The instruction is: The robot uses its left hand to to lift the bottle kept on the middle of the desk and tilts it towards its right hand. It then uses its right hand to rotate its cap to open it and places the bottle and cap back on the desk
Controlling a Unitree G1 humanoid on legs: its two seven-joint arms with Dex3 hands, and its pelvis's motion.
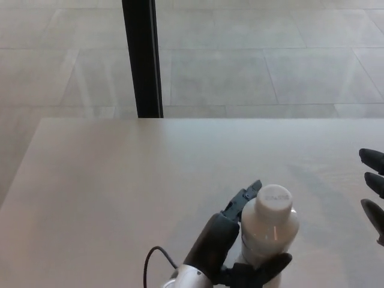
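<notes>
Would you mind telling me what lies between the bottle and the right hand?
Only bare desk, seen in the head view, separates the bottle from the right hand.

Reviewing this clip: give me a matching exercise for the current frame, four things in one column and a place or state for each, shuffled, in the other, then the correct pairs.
Things:
1. bottle
2. cap
3. left hand
4. right hand

Places or states:
A. at the picture's right edge, fingers apart, holding nothing
B. wrapped around the bottle's body
C. on top of the bottle, not yet removed
D. held near the desk's front edge

Pairs: 1-D, 2-C, 3-B, 4-A
</notes>
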